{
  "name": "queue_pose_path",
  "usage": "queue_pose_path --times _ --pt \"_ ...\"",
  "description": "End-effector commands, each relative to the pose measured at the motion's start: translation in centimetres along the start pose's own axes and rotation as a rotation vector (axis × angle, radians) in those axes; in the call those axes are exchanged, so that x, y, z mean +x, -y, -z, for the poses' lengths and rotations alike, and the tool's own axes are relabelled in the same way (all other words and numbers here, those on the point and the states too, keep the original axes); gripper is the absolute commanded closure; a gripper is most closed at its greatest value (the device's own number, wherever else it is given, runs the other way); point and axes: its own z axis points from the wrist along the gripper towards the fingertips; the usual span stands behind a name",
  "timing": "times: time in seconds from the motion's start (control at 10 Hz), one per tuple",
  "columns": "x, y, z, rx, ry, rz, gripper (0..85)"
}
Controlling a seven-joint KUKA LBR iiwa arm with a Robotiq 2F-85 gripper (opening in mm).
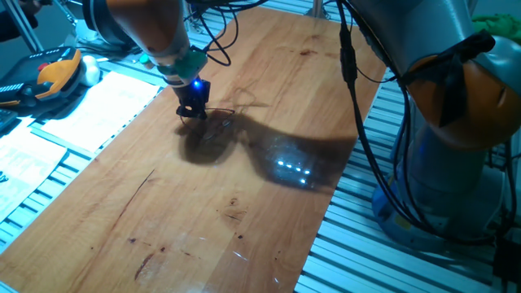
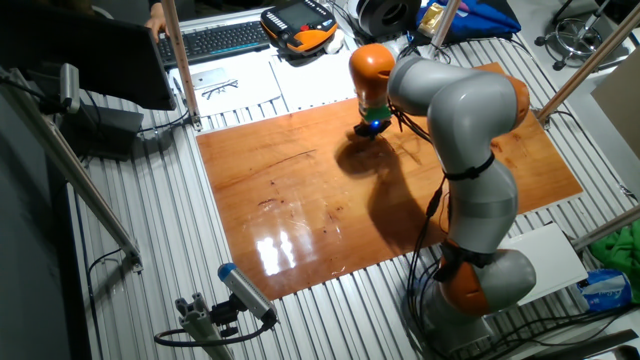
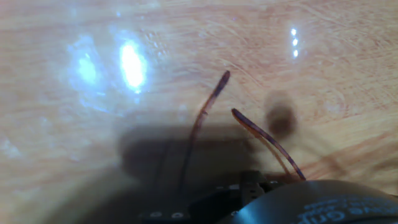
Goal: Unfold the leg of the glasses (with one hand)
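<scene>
The glasses show best in the hand view as two thin reddish-brown wire legs on the wood. One leg [image 3: 204, 115] runs up and away, and the other leg [image 3: 267, 144] slants down to the right. Both lead back under the dark gripper [image 3: 245, 185] at the bottom edge, which hides the rims. In one fixed view the gripper [image 1: 193, 112] stands on the wooden table [image 1: 244, 203] with its fingers close together, and a fine wire of the glasses [image 1: 221, 111] sticks out to its right. In the other fixed view the gripper [image 2: 371, 130] is down near the table's far edge.
White paper sheets [image 1: 94, 110] and an orange-black hand controller [image 1: 45, 75] lie left of the table. A keyboard [image 2: 215, 38] and a metal post [image 2: 178, 70] stand beyond the far edge. The arm's base [image 2: 480, 280] and cables [image 1: 358, 98] flank the right side.
</scene>
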Motion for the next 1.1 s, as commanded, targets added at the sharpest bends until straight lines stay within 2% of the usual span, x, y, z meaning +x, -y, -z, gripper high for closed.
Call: queue_pose_path --times 0.0,0.6,1.0 --pt "0.1 0.2 -0.2 -0.002 0.004 0.002 85.0" --pt "1.0 2.6 -0.9 0.008 0.031 0.031 85.0" --pt "1.5 3.3 -0.8 0.009 0.026 0.028 85.0"
